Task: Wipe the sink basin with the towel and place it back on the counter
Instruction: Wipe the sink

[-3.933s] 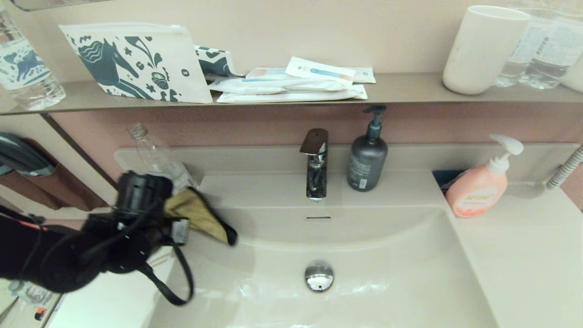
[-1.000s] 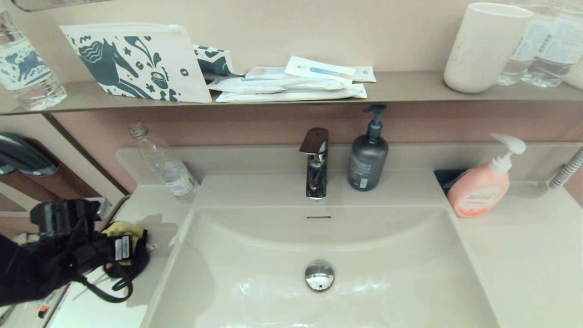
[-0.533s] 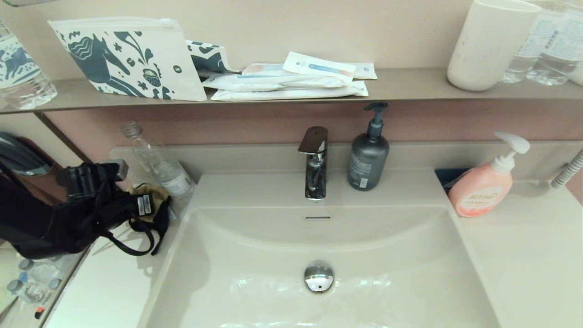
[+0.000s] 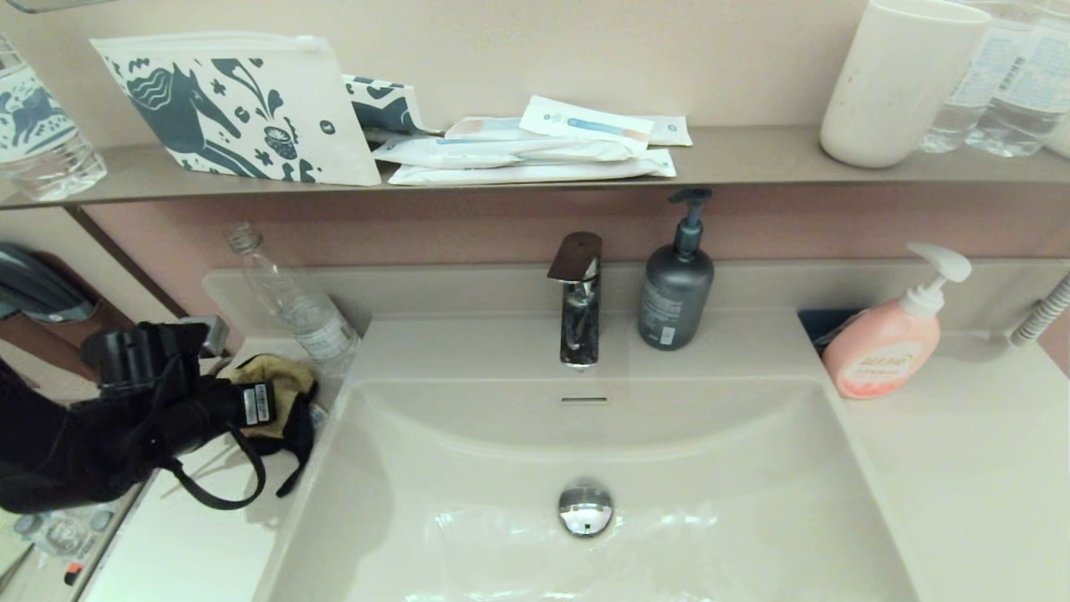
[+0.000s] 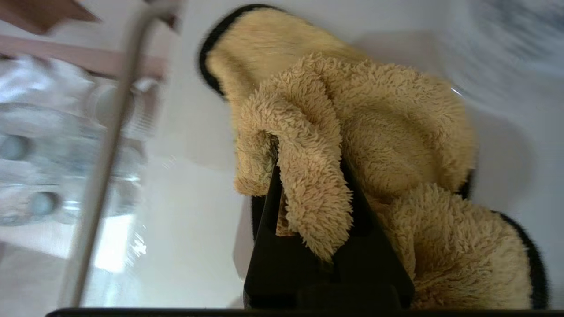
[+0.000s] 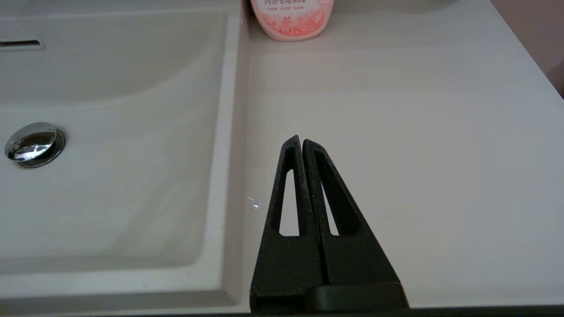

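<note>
The mustard-yellow towel [image 4: 274,381] with black trim sits bunched over the left counter [image 4: 188,548], beside the basin's left rim and just in front of a clear bottle. My left gripper [image 4: 282,405] is shut on it. In the left wrist view the black fingers [image 5: 264,207] pinch a fluffy fold of the towel [image 5: 387,127], the rest of which spreads on the pale surface. The sink basin [image 4: 685,468] lies in the middle with its chrome drain plug [image 4: 585,507] and overflow slot [image 4: 583,400]. My right gripper [image 6: 301,140] is shut and empty over the right counter [image 6: 396,101].
A tilted clear bottle [image 4: 297,305] stands behind the towel. The faucet [image 4: 577,301], a grey pump bottle [image 4: 675,280] and a pink pump bottle [image 4: 886,339] line the back. The brown shelf [image 4: 752,163] above carries a pouch, packets, a cup and bottles.
My left arm carried the towel out of the basin to the left counter, then farther back toward the clear bottle. In the last half second it sank slightly toward me.
</note>
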Robot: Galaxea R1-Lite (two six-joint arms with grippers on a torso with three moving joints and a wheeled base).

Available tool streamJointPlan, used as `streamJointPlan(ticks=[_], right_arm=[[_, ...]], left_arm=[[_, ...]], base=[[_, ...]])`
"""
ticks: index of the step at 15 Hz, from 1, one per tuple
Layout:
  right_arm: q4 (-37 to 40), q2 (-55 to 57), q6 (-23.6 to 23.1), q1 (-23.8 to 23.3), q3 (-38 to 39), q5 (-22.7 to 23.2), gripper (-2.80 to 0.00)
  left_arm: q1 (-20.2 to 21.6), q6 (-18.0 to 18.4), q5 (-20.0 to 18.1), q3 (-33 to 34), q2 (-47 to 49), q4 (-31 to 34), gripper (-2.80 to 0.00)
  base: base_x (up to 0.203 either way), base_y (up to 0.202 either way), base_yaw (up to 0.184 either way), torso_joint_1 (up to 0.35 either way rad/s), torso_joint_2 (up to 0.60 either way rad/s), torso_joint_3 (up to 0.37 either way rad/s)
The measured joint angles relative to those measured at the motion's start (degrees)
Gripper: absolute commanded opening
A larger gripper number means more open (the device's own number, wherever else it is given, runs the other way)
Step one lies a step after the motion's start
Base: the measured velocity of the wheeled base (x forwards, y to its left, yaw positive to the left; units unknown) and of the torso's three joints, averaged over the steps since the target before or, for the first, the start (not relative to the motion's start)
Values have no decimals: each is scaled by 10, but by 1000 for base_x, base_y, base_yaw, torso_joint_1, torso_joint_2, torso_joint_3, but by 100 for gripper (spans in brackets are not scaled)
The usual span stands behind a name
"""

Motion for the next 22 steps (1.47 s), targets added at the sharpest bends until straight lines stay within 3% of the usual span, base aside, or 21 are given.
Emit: streamJointPlan(ticks=[5, 8, 10, 12, 18, 22], right_arm=[[0, 0, 0, 0, 0, 0, -280], [0, 0, 0, 0, 0, 0, -280], [0, 0, 0, 0, 0, 0, -280], [0, 0, 0, 0, 0, 0, -280], [0, 0, 0, 0, 0, 0, -280], [0, 0, 0, 0, 0, 0, -280]], left_arm=[[-4, -14, -83, -33, -58, 94, -280], [-10, -41, -128, -128, -73, 238, -280], [-14, -28, -153, -197, -73, 354, -280], [-28, 2, -167, -226, -63, 433, -280], [-31, 69, -157, -237, 12, 418, -280], [-16, 127, -96, -218, 36, 417, -280]], base=[[0, 0, 0, 0, 0, 0], [0, 0, 0, 0, 0, 0], [0, 0, 0, 0, 0, 0], [0, 0, 0, 0, 0, 0], [0, 0, 0, 0, 0, 0], [0, 0, 0, 0, 0, 0]])
